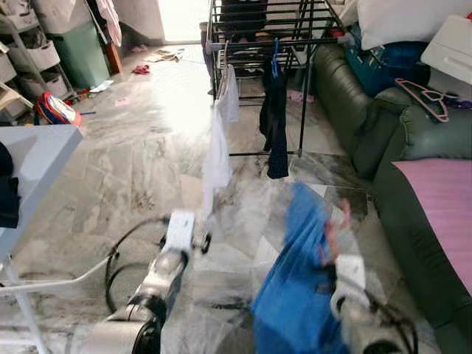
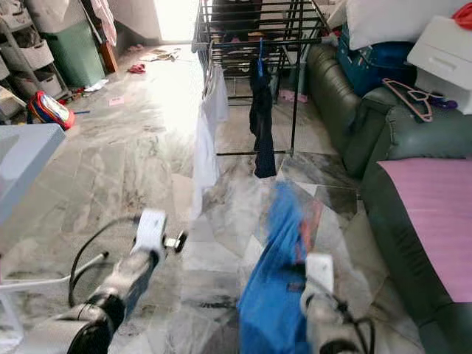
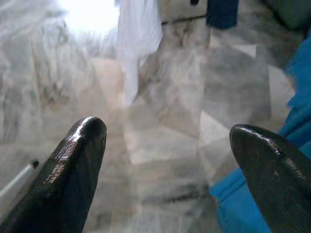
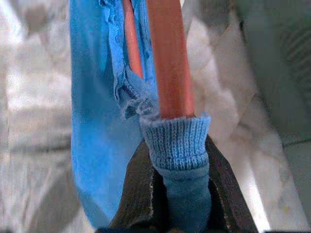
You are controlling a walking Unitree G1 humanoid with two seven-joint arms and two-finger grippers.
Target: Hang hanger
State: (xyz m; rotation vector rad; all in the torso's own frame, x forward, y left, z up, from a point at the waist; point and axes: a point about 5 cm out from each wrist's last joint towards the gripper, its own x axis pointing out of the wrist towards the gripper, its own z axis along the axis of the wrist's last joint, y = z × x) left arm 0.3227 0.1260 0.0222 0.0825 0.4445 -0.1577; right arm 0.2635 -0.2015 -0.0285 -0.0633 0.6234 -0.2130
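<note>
Right gripper (image 4: 177, 194) pinched shut on the blue shirt's (image 1: 299, 287) ribbed collar, with the orange hanger (image 4: 170, 63) rising straight out of the pinch. Hanger is stiff plastic and light; shirt is soft and limp, swings freely below my wrist, looks motion-blurred in the head views. My grip seems to be on knit fabric wrapped over the hanger, not bare plastic, so I'd expect some slip and twist. A better hold would be the neck just under the hook, but the hook isn't visible from here.

Load hangs low on my right, in front of me, over the marble floor (image 1: 147, 162). Drying rack (image 1: 265, 29) is well ahead, up-frame, with a white cloth (image 1: 219, 140) and a dark garment (image 1: 275, 122) already hanging on it. Green sofa (image 1: 383, 140) is to my right, with a spare pink hanger (image 1: 422, 96) on its arm.

Left gripper (image 3: 167, 160) is spread wide, holding nothing, aimed at the floor, with the shirt edge just beside one finger.
</note>
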